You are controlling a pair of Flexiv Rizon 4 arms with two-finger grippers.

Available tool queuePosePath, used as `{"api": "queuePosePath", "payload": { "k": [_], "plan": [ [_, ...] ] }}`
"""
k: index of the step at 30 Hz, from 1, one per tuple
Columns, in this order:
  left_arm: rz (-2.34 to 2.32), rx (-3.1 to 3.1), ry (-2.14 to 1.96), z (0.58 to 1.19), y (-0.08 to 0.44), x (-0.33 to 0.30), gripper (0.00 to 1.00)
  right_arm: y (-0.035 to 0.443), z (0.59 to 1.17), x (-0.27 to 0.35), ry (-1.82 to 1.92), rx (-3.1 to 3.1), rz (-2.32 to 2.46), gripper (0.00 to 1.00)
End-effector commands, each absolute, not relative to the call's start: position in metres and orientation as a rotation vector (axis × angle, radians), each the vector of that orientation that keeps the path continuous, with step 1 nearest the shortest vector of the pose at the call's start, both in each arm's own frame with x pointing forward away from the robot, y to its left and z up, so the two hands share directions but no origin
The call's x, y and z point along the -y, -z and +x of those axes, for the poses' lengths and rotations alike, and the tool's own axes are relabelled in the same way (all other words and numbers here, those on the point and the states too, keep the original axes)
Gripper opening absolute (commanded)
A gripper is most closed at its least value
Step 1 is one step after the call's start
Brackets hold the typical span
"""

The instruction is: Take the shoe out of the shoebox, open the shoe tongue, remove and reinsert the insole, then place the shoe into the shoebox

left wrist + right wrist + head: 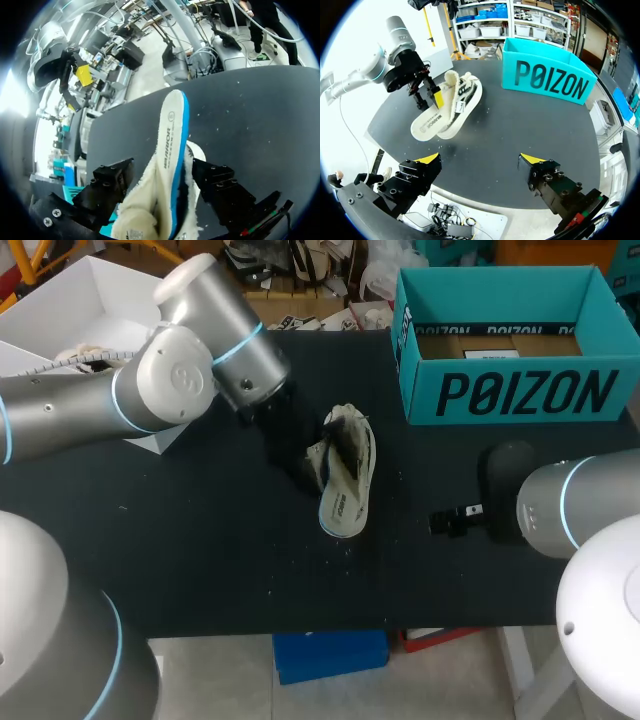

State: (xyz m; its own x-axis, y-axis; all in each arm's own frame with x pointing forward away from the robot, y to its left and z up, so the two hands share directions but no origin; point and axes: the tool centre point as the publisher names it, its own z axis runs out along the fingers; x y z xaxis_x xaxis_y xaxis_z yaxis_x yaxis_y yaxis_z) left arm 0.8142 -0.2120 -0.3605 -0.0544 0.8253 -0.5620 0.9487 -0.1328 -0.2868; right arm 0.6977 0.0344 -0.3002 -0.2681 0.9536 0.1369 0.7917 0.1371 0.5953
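The shoe [350, 440] is out of the shoebox [520, 390] and sits at the middle of the black desk [200, 540]. It is to the left of the box, a little nearer, and well apart from it. The shoe is black and white with pale fleece lining, and it is upright. I cannot tell whether it rests fully on the desk.

A white insole [345, 502] with a blue edge sticks out of the shoe toward the near side of the desk.

The left arm [190, 370] comes in from the far left, and the left gripper [300, 455] is down at the shoe's left side. In its own wrist view the insole [172, 140] shows its printed face and runs straight out ahead of the left gripper [160, 172]. Its fingers [220, 185] are closed from both sides on the end of the insole, with fleece bunched up against them. From the right wrist view, one yellow tip of that gripper [429, 99] presses at the shoe's [465, 92] opening, beside the raised fleecy tongue.

The right arm [570, 505] comes in from the near right. The right gripper [445, 522] is to the right of the shoe and apart from it. In its own view its fingers [427, 159] are spread wide with nothing between them, over the near part of the desk.

The teal shoebox [547, 80] stands open at the far right of the desk.
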Motion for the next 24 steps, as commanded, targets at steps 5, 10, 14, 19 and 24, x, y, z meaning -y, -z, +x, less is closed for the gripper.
{"api": "queuePosePath", "payload": {
  "k": [5,10,14,19,24],
  "plan": [
    [2.053,-1.946,0.903,0.805,0.366,0.208,0.13,0.302,0.697,-0.035,-0.845,-2.137,1.701,1.0],
    [1.989,-1.917,0.866,0.8,0.366,0.205,0.0,0.302,0.697,-0.035,-0.845,-2.137,1.701,1.0],
    [1.966,-1.909,0.871,0.802,0.371,0.205,0.0,0.302,0.697,-0.035,-0.845,-2.137,1.701,1.0],
    [1.94,-1.903,0.854,0.814,0.371,0.208,0.0,0.302,0.697,-0.035,-0.845,-2.137,1.701,1.0],
    [1.915,-1.876,0.824,0.827,0.361,0.213,0.0,0.302,0.697,-0.035,-0.845,-2.137,1.701,1.0]
  ]
}}
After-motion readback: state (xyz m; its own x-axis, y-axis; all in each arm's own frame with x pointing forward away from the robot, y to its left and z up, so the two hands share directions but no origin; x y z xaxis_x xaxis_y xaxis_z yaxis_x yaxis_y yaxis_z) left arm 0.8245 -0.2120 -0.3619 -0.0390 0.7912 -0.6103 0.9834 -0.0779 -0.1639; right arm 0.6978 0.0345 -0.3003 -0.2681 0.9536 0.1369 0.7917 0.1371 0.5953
